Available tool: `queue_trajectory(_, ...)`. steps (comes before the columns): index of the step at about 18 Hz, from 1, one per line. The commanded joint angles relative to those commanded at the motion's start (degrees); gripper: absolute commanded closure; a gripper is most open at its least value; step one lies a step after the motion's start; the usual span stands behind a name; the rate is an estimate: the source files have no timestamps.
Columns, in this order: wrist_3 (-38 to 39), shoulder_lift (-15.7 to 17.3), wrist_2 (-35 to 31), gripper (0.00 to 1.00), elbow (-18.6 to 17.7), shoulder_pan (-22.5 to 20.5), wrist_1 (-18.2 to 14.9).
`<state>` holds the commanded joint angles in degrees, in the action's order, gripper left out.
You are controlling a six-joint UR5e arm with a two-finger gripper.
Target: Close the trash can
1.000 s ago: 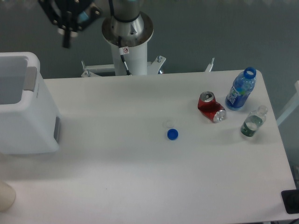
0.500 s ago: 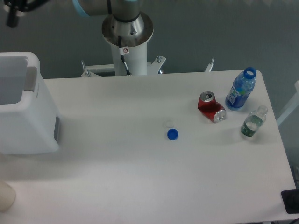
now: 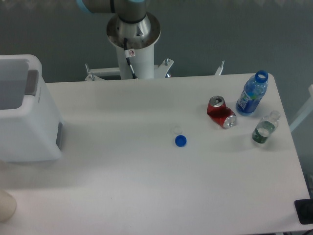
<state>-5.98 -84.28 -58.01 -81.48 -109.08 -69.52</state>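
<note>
A white trash can (image 3: pixel 27 122) is seen at the far left of the white worktop (image 3: pixel 146 186), cut off by the left frame edge, its top open and a grey tab (image 3: pixel 31 82) set on its rim. A grey patch (image 3: pixel 59 135) is shown on its right side wall. A broad bare stretch of worktop is left between it and a blue bottle cap (image 3: pixel 181 141) near the centre, with a clear cap (image 3: pixel 176 129) just beside it. Nearer the right edge, a crushed red soda can (image 3: pixel 221 112) is lying, then an upright blue bottle (image 3: pixel 252 94) and a small clear bottle (image 3: pixel 264 129). The arm's base column (image 3: pixel 133 34) is seen behind the worktop's rear edge. The hand is out of frame, so its state cannot be told.
</note>
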Motion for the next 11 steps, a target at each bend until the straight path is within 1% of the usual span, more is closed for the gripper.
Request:
queue_trajectory(3, 1.49, -2.28, -0.09, 1.0, 2.02, 2.63, 0.7)
queue_trajectory(7, 2.46, -4.48, -0.26, 1.0, 4.83, 5.18, 1.06)
queue_trajectory(11, 2.72, -6.07, -0.53, 1.0, 5.8, 7.56, 1.58)
